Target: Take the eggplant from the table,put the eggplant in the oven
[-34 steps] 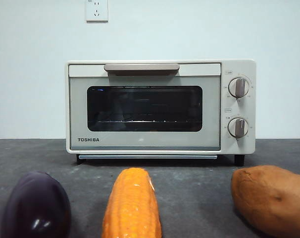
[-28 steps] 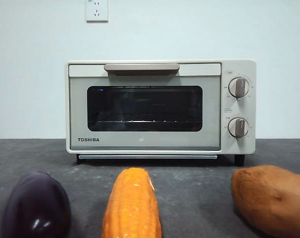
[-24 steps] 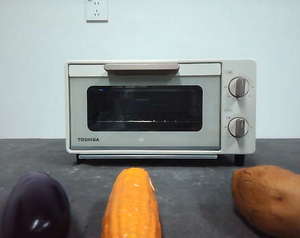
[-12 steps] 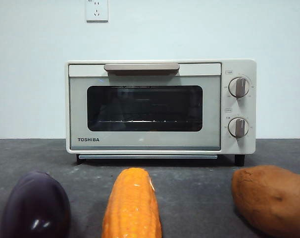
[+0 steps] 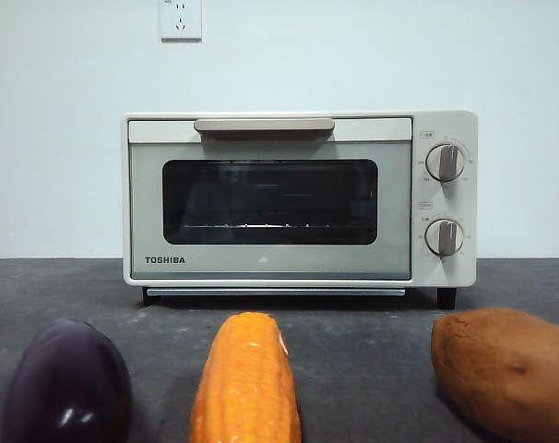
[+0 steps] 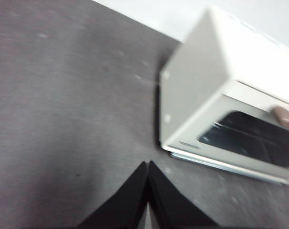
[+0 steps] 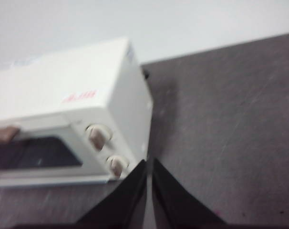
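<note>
From my station, the left gripper (image 6: 148, 164) has its jaws pressed together tip to tip, holding nothing and hanging over bare desk (image 6: 63, 119) just off the oven's (image 6: 221, 95) side wall. The right gripper (image 7: 149, 162) looks the same: jaws together apart from a thin slit, nothing between them, poised above the desk by the oven's knob end, with the two knobs (image 7: 98, 135) close to the tips. Both wrist pictures are blurred.

In the front view neither arm shows. The eggplant (image 5: 67, 383) lies on the desk at the near left, its rounded glossy end toward the camera. The corn cob (image 5: 245, 380) lies beside it in the middle and the sweet potato (image 5: 505, 369) at the right, each apart from the others. The oven stands behind them with its glass door (image 5: 270, 201) shut and its bar handle (image 5: 264, 125) across the top.

Against the earlier front pictures I see no difference: all three vegetables and the oven sit where they were.
</note>
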Action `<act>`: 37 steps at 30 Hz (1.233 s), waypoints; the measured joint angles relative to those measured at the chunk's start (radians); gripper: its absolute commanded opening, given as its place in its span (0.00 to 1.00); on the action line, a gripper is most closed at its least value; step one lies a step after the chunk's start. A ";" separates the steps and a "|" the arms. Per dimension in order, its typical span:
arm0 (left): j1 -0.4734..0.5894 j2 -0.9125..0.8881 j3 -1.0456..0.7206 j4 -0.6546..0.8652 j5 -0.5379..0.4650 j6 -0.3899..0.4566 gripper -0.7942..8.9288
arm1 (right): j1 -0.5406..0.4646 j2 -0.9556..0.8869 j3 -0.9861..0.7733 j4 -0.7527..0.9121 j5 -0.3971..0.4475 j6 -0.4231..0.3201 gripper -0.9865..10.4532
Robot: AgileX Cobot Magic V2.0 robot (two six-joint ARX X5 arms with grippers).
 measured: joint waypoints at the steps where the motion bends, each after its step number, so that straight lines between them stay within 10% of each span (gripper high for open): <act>1: 0.000 0.025 0.021 -0.008 0.022 0.014 0.09 | 0.000 0.025 0.024 -0.026 -0.015 -0.018 0.14; 11: -0.031 0.253 0.189 -0.045 0.155 0.085 0.09 | 0.002 0.233 0.201 -0.231 -0.065 -0.079 0.37; 23: -0.120 0.310 0.240 -0.062 0.170 0.110 0.09 | 0.182 0.387 0.201 -0.215 -0.496 -0.008 0.37; 37: -0.168 0.310 0.240 -0.107 0.170 0.123 0.09 | 1.004 0.834 0.402 -0.119 -0.003 0.040 0.40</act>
